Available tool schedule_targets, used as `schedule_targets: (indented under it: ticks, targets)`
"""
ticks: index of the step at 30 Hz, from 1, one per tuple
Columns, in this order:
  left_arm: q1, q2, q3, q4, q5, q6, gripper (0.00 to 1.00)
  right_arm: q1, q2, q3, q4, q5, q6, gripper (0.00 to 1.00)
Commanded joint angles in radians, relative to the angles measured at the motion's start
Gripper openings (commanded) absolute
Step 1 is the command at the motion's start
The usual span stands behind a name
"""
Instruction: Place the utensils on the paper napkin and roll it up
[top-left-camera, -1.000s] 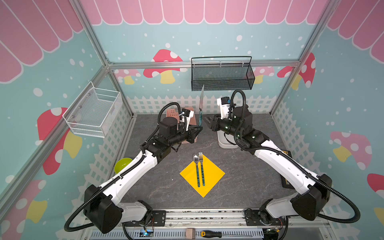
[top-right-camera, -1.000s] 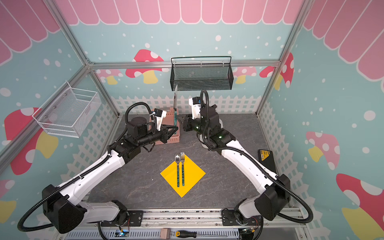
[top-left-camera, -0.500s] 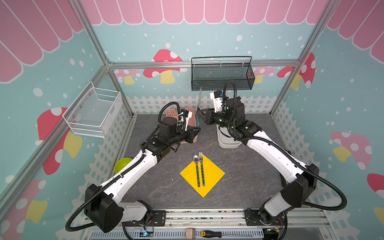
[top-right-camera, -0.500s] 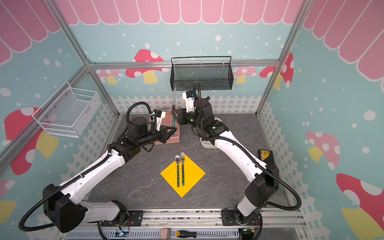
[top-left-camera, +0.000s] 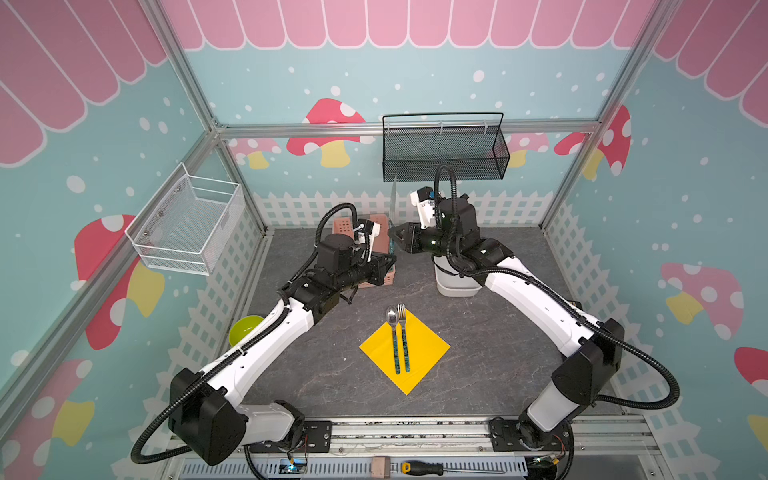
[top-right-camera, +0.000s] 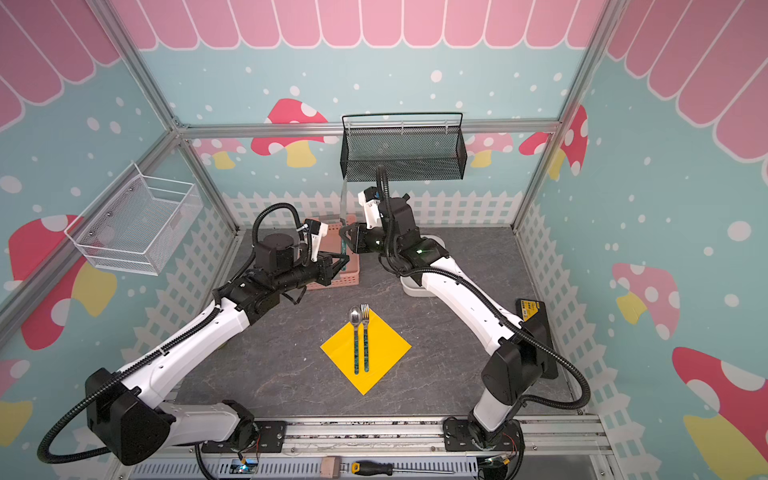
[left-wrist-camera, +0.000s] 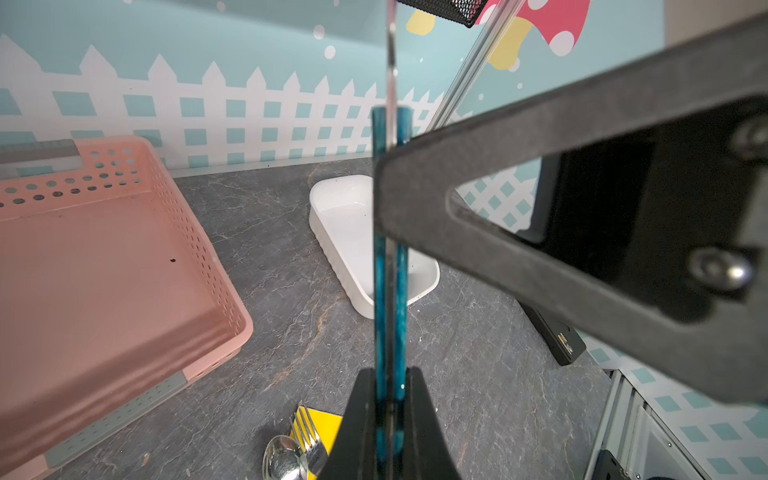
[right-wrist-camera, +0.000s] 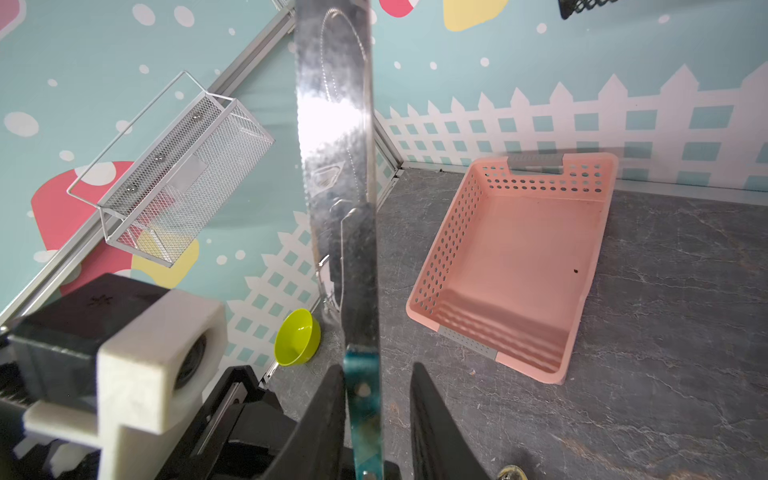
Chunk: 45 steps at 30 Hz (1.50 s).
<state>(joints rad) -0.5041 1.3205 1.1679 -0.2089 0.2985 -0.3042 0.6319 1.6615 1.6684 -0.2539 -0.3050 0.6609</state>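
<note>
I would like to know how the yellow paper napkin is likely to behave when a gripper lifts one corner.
The paper napkin lies flat as a thin sheet, so it will probably flop rather than hold shape. It looks light and may slide, though the spoon and fork lying on it should help pin it.

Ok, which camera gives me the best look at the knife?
The right wrist view: the knife shows its blade broadside, close up. The left wrist view sees it edge-on, handle clamped in the left gripper. In both top views it is only a thin upright sliver.
</note>
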Motion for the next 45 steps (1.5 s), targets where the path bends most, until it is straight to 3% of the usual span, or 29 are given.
schedule_targets:
  ticks: [1, 23, 33, 45]
  targets:
    - [0.006, 0.003, 0.026, 0.0, -0.009, -0.008, 0.0, 0.009, 0.02, 0.042, -0.019, -0.006, 0.005, 0.28]
    - [0.008, -0.023, 0.018, -0.023, -0.052, -0.006, 0.0, 0.027, 0.035, 0.073, -0.063, 0.011, 0.006, 0.22]
    - [0.007, -0.033, 0.014, -0.023, -0.052, -0.013, 0.0, 0.033, 0.032, 0.068, -0.062, 0.015, 0.006, 0.15]
    - [0.007, -0.046, 0.004, -0.015, -0.046, -0.011, 0.0, 0.035, 0.056, 0.073, -0.061, -0.004, 0.006, 0.17]
